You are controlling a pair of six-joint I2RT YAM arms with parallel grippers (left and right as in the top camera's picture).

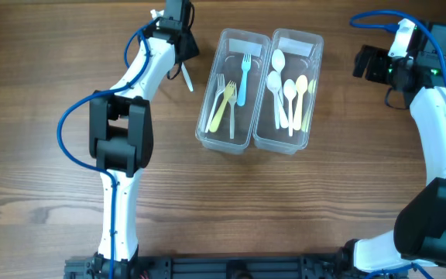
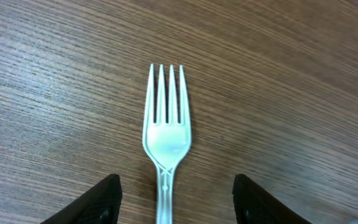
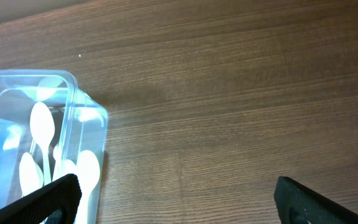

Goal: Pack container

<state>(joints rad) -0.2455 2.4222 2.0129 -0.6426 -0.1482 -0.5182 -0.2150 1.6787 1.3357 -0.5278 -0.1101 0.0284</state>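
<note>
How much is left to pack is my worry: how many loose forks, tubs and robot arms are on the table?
Loose fork: 1
Tubs: 2
Robot arms: 2
Total: 5

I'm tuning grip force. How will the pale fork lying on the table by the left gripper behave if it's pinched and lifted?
The fork looks like thin glossy plastic: probably very light and slippery in the left gripper. Lying flat on the table, it should slide, not roll, if nudged. Its slim tines may bend under a hard squeeze.
</note>
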